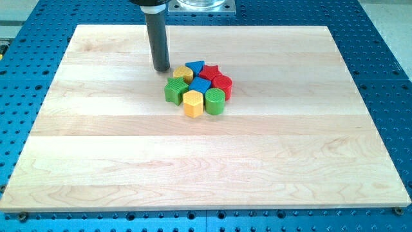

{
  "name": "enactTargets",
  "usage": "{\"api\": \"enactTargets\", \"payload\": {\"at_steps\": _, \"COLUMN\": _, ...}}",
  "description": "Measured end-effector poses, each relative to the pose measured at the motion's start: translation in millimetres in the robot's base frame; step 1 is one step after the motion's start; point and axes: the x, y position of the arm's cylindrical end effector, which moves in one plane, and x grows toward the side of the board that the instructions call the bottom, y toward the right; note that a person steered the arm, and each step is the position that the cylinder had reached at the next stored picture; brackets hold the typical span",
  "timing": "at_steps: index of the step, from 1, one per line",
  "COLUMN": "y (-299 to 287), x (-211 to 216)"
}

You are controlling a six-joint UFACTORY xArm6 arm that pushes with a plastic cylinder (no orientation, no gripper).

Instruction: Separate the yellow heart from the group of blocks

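The yellow heart (183, 73) sits at the upper left of a tight cluster of blocks near the board's upper middle. It touches a blue triangle (194, 67), a blue cube (199, 86) and a green star (174, 90). The cluster also holds a red star (210, 71), a red cylinder (221, 84), a green cylinder (215, 101) and a yellow hexagon (193, 103). My tip (161, 69) rests on the board just to the left of the yellow heart, a small gap apart.
The wooden board (206, 161) lies on a blue perforated table (386, 77). The arm's metal mount (199, 5) shows at the view's top edge.
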Motion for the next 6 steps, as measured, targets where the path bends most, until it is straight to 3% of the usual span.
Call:
{"api": "enactTargets", "payload": {"at_steps": 4, "y": 6, "x": 5}}
{"api": "enactTargets", "payload": {"at_steps": 5, "y": 7, "x": -22}}
{"api": "enactTargets", "payload": {"at_steps": 6, "y": 115, "x": -36}}
